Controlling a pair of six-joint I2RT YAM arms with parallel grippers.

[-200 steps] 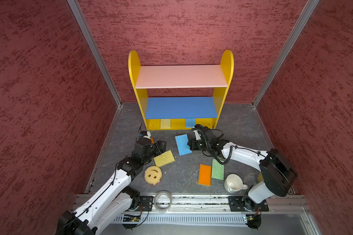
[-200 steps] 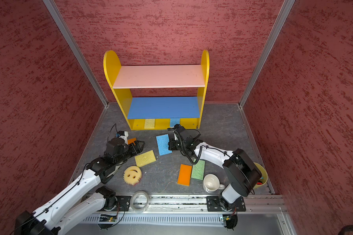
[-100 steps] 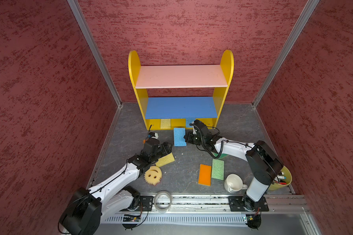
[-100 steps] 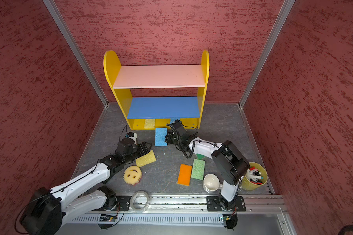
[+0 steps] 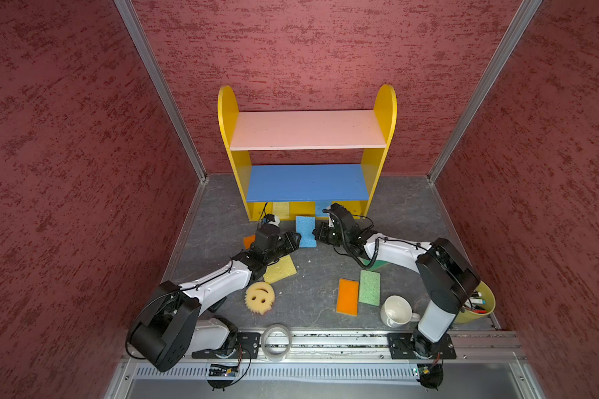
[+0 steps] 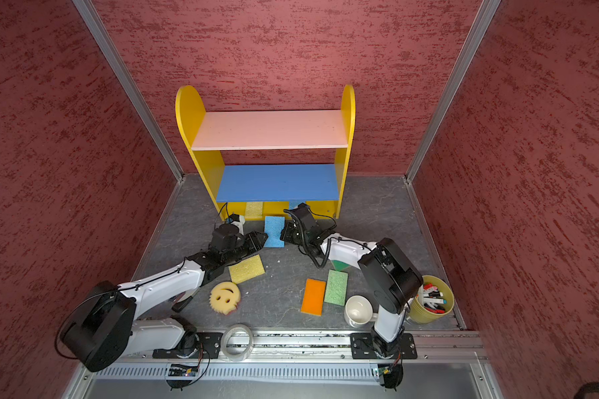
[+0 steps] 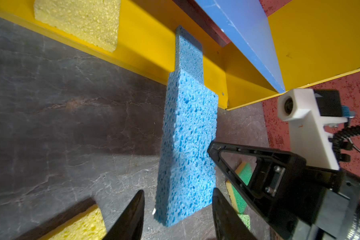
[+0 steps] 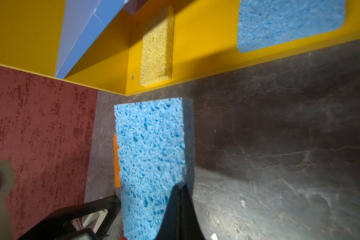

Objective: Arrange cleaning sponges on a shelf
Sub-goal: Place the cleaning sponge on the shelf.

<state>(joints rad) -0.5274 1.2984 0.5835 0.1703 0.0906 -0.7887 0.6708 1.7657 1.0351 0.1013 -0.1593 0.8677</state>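
A blue sponge (image 5: 305, 230) hangs tilted just above the floor in front of the shelf (image 5: 306, 129). My right gripper (image 8: 180, 185) is shut on its edge. My left gripper (image 7: 178, 190) is open, its jaws either side of the sponge's near end without touching it. A yellow sponge (image 5: 281, 209) and another blue sponge (image 5: 322, 207) lie on the shelf's yellow base. On the floor lie a yellow sponge (image 5: 280, 269), the smiley sponge (image 5: 260, 297), an orange one (image 5: 347, 297) and a green one (image 5: 369, 287). Both arms partly hide two more sponges.
A white mug (image 5: 396, 311) and a yellow cup of pens (image 5: 478, 304) stand at the front right. A clear tape ring (image 5: 276, 342) lies on the front rail. Red walls close in on three sides.
The right gripper has brought the blue sponge closer to the shelf and turned it straight. The left arm has reached forward to it, and its jaws have narrowed around the sponge.
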